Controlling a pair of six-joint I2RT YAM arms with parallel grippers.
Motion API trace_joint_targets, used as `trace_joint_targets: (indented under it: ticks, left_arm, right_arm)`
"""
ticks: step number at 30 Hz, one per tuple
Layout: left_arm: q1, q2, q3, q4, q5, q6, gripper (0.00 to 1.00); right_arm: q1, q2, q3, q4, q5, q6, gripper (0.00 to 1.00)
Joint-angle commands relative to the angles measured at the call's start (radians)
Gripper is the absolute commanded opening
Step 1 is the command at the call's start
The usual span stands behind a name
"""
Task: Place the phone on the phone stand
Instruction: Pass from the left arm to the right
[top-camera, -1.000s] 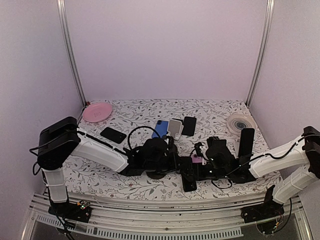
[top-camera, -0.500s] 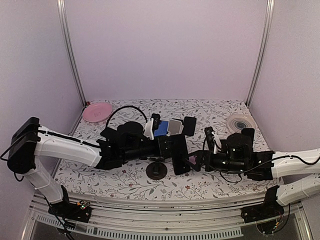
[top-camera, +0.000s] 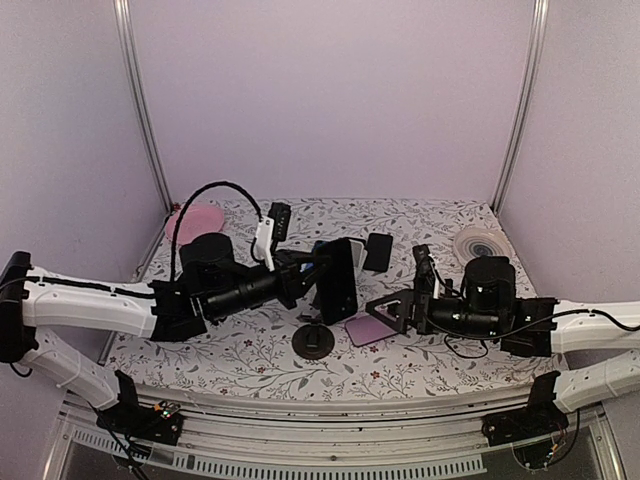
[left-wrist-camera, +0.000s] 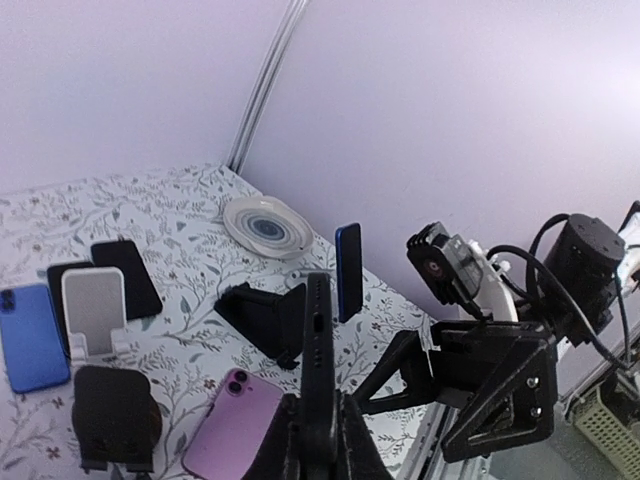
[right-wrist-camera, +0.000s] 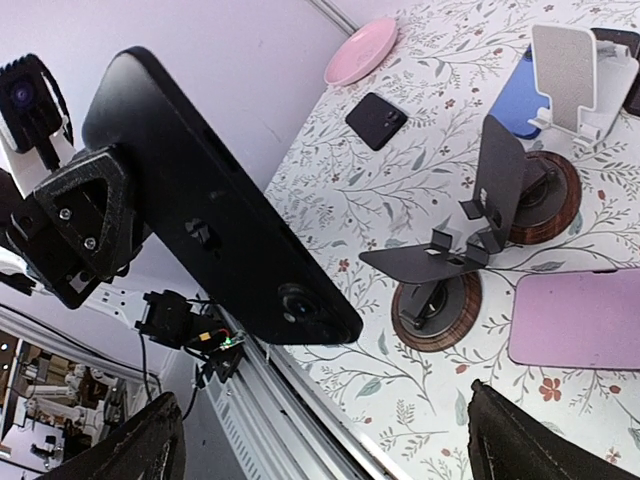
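Observation:
My left gripper (top-camera: 322, 284) is shut on a black phone (top-camera: 338, 279) and holds it upright, edge-on, well above the table. In the left wrist view the phone (left-wrist-camera: 320, 360) stands between the fingers. A black phone stand (top-camera: 314, 338) on a round wooden base sits below it; in the right wrist view this stand (right-wrist-camera: 445, 262) is empty, and a second stand like it (right-wrist-camera: 525, 185) is just behind. My right gripper (top-camera: 398, 312) is open and empty, hovering over a purple phone (top-camera: 371, 328) lying flat.
A white stand (left-wrist-camera: 92, 310), a blue phone (left-wrist-camera: 28, 335) and black phones (left-wrist-camera: 125, 275) lie at the back. A blue phone (left-wrist-camera: 347, 270) leans upright on a black stand (left-wrist-camera: 262, 315) at the right. A pink plate (top-camera: 195, 222) is back left and a patterned plate (top-camera: 478, 243) back right.
My left gripper has risen and drawn back to the left with the black phone. My right arm has lifted, and the purple phone now lies uncovered on the table.

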Motion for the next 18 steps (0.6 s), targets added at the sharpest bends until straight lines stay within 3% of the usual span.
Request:
trace_joint_targets:
  ticks: [1,10,18]
  left_arm:
    - [-0.065,-0.125,-0.016,0.099,-0.064,0.366,0.0]
    - [-0.327,-0.122,-0.043,0.178,-0.473,1.068,0.0]
    - [-0.476,0.032,-0.117,0.578,-0.712,1.63,0.0]
  right_arm:
    - [-0.042,-0.035,0.006,0.116,-0.14,0.088,0.97]
    - [-0.138,-0.098,-0.026,0.198,-0.239,0.25,0.97]
    - [-0.154,-0.088,-0.035,0.222,-0.295,0.298,0.97]
